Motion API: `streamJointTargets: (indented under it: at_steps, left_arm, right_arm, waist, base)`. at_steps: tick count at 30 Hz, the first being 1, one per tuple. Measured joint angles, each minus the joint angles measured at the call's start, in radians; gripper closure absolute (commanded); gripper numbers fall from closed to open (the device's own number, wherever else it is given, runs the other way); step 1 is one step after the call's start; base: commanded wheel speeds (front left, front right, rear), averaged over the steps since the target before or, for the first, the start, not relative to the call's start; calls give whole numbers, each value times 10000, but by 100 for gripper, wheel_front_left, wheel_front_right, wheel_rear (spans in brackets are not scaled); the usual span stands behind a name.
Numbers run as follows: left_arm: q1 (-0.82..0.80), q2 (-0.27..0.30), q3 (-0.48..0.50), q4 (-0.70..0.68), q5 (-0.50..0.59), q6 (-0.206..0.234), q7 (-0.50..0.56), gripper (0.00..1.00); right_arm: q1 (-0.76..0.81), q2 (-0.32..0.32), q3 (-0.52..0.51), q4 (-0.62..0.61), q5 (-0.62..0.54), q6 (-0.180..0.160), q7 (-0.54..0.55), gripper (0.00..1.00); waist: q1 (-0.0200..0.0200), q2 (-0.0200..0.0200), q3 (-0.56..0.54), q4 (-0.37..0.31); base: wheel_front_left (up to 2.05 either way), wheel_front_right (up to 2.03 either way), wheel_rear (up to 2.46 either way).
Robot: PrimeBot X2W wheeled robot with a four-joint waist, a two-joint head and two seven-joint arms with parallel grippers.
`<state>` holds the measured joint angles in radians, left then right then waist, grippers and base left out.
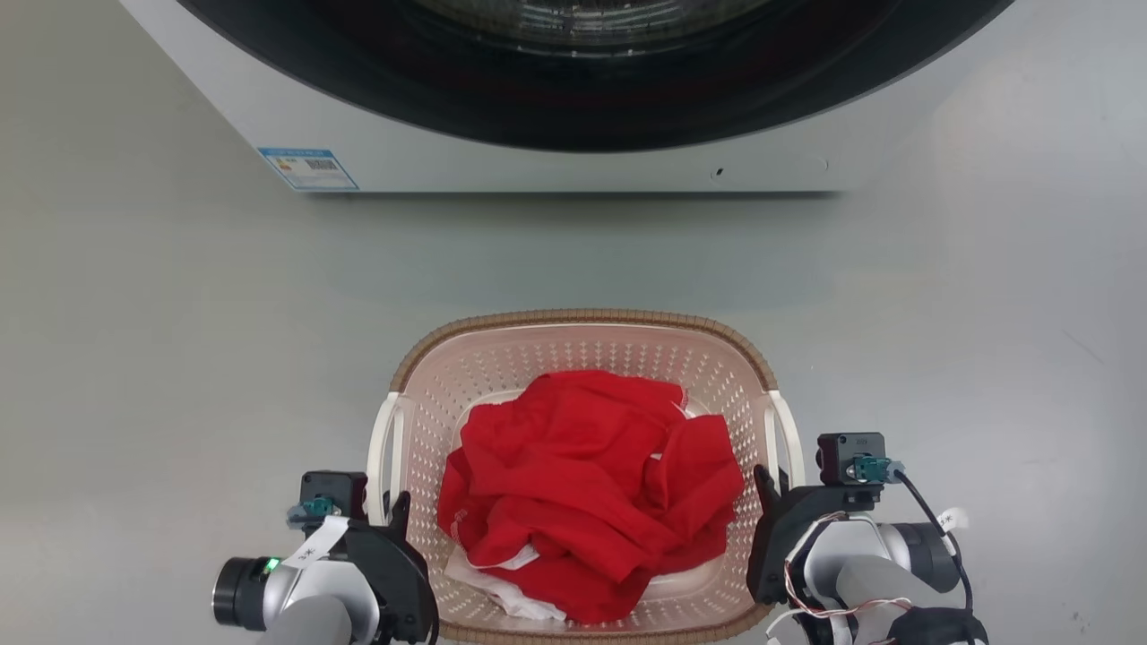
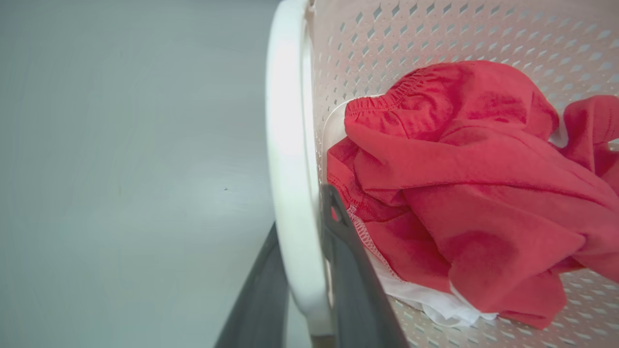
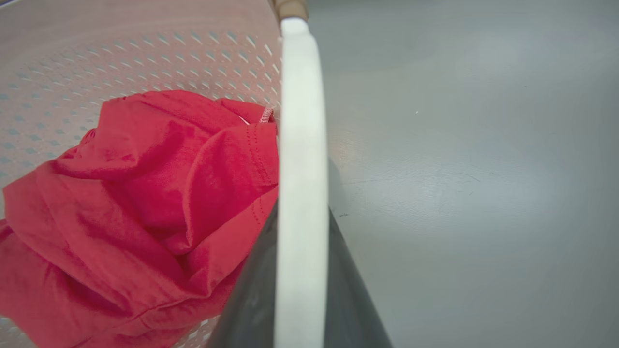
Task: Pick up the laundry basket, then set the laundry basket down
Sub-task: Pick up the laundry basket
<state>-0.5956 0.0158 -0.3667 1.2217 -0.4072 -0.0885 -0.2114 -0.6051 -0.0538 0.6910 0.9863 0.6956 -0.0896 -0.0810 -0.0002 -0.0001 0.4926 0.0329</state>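
Clenched with left gripper (image 2: 302, 212) and right gripper (image 3: 302, 212) across white side handles (image 1: 381, 448) of pale pink perforated plastic laundry basket (image 1: 582, 316) holding crumpled red clothing (image 1: 582, 466), before white washing machine (image 1: 538, 166). Grasp seemingly made; lift unclear, set-down ahead.

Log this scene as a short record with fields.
basket: laundry basket, in front of the washing machine, over grey floor
contents: red garment over a white cloth
left gripper: fingers either side of the left handle, closed on it
right gripper: fingers either side of the right handle, closed on it
lifted: cannot tell
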Motion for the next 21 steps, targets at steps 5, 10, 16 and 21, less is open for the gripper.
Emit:
streamJointTargets:
  at_steps: [5, 10, 16, 21]
  left_arm:
    - [514, 50, -217, 48, -284, -8, 240, 100]
    - [1174, 73, -447, 71, -497, -12, 445, 100]
    - [1849, 86, -698, 140, -800, -17, 738, 100]
    - [2314, 102, -788, 242, -941, -84, 938, 100]
  right_arm:
    - [425, -21, 585, -71, 589, -127, 514, 100]
    - [947, -23, 1005, -56, 978, -174, 920, 100]
    - [1508, -27, 1473, -42, 1440, -263, 1348, 100]
    - [1939, -25, 1816, -94, 1889, -345, 1653, 100]
  waist:
    - [0, 0, -882, -64]
    - [-1, 0, -1623, -123]
    - [-2, 0, -2512, -188]
    - [-1, 0, -3255, -240]
  base:
    - [0, 0, 0]
    - [0, 0, 0]
    - [0, 0, 0]
    - [0, 0, 0]
